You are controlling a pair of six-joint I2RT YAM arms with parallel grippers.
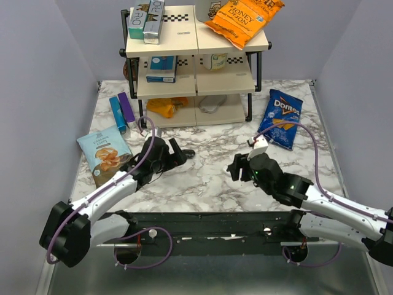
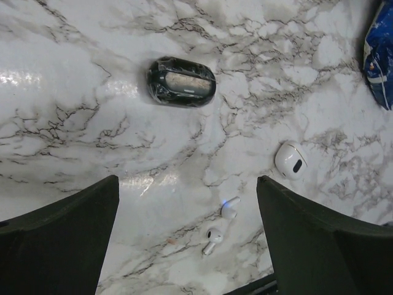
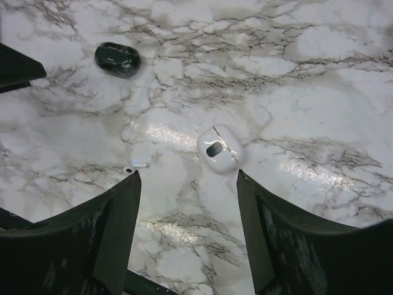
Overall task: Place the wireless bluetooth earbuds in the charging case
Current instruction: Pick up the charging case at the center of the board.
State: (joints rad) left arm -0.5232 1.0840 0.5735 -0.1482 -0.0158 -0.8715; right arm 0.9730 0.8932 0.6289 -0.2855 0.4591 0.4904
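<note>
Blue bag [image 2: 381,55] partly off-frame

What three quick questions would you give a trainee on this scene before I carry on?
1. How many earbuds lie loose on the table near the white charging case?
2. The right gripper holds: A) the charging case, B) an earbud, C) nothing.
3. True or false: the left gripper is shut on the charging case.
Key: 1 two; 2 C; 3 false.
</note>
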